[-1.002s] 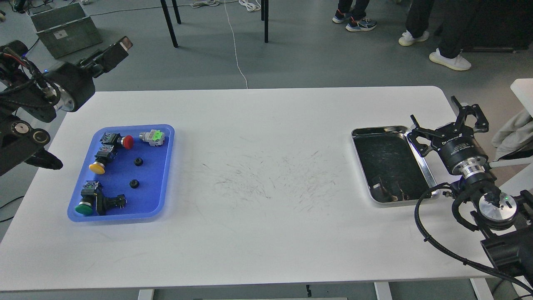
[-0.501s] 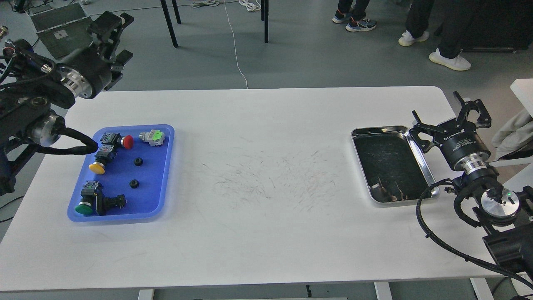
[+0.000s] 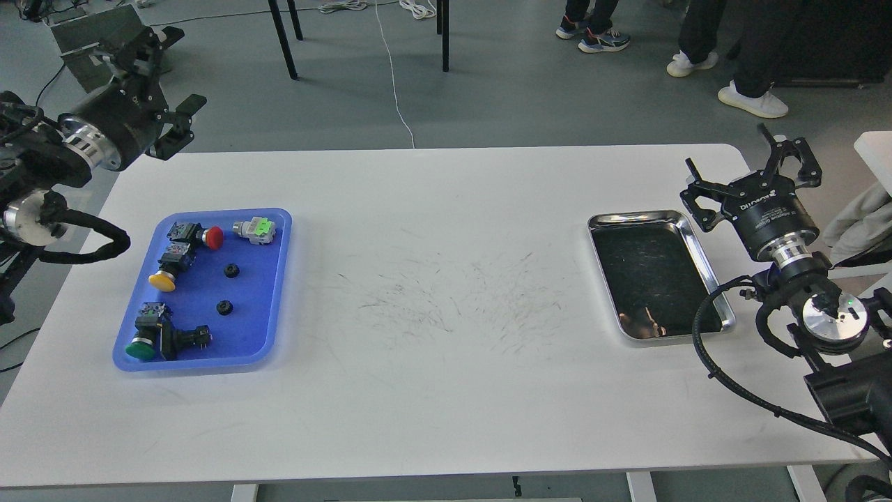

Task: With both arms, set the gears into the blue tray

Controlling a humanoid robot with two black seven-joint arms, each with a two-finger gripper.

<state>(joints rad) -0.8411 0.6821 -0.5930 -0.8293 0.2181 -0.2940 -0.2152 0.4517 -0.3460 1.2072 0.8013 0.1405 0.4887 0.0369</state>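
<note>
A robotics lab or workshop: a scuffed white counter (image 3: pixel 432 300) on grey floor, loose cables (image 3: pixel 394 77), a green crate (image 3: pixel 87 31), and bystanders' sneakered feet (image 3: pixel 752 97) nearby

My white surface (image 3: pixel 432 390) carries the blue tray (image 3: pixel 275 293) at nine o'clock and a steel tray (image 3: pixel 704 254) at three o'clock.

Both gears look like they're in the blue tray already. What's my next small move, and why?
Probably just hold both arms clear. Both gears lie inside the blue tray, the steel tray looks empty, and the left gripper and right gripper are open, carrying nothing.
</note>
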